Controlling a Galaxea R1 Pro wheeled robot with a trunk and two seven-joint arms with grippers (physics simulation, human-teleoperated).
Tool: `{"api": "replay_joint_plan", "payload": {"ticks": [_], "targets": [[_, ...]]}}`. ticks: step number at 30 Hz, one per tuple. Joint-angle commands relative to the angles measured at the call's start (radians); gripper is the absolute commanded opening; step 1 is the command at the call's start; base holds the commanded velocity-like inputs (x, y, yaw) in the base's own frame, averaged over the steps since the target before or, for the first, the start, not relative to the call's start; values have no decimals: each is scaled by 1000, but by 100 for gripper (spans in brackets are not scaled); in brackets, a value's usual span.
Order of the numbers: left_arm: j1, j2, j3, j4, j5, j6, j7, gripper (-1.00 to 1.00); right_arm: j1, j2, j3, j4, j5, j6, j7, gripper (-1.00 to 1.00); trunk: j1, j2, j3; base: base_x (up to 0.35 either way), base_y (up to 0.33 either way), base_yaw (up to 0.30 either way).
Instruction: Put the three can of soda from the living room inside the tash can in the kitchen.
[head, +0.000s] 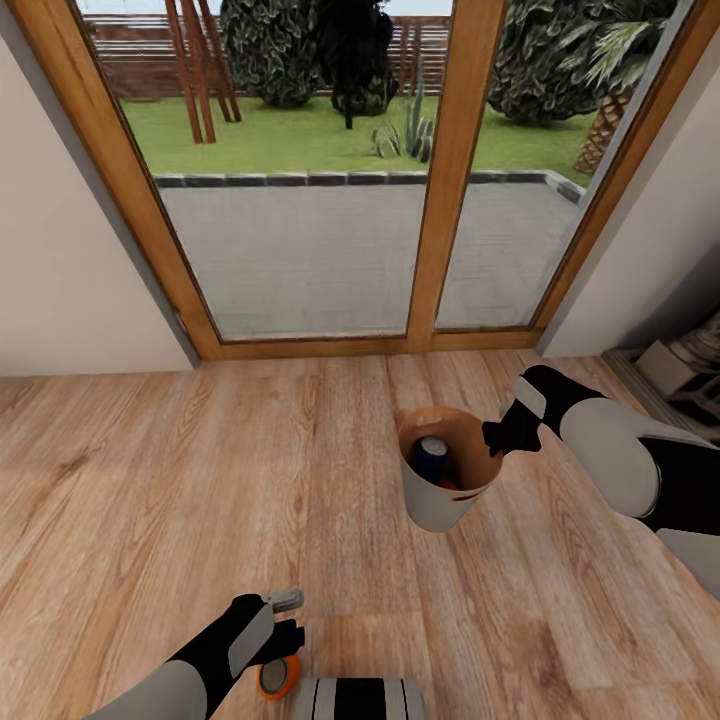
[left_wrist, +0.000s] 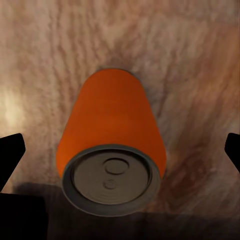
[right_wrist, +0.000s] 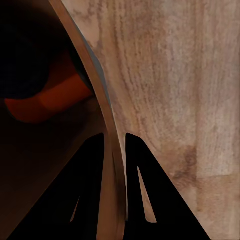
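Observation:
The pale tash can (head: 440, 508) hangs above the wood floor, my right gripper (head: 492, 437) shut on its rim. A blue can of soda (head: 432, 455) and an orange one (head: 448, 485) lie inside it. In the right wrist view the fingers (right_wrist: 90, 170) pinch the bin's wall (right_wrist: 95, 90), and the orange can (right_wrist: 55, 100) shows inside. A second orange can of soda (head: 278, 677) stands on the floor by my base. My left gripper (head: 285, 650) is right over it. In the left wrist view that can (left_wrist: 112, 135) sits between the wide-open fingertips (left_wrist: 12, 150), untouched.
Wood-framed glass doors (head: 320, 200) of the living room stand ahead, with a patio and garden outside. White walls flank them. A low shelf with pale objects (head: 680, 375) sits at the far right. Bare wood floor (head: 200, 480) spreads to the left.

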Motion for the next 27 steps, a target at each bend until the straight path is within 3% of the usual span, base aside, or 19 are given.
{"api": "replay_joint_plan", "payload": {"ticks": [1, 27], "targets": [[0, 0, 0, 1, -1, -3, 0, 100, 0, 0, -17, 0, -20, 0, 5, -100, 0, 0, 0, 0, 0, 0], [2, -3, 0, 14, -1, -18, -1, 100, 0, 0, -17, 0, -19, 0, 5, -100, 0, 0, 0, 0, 0, 0]]}}
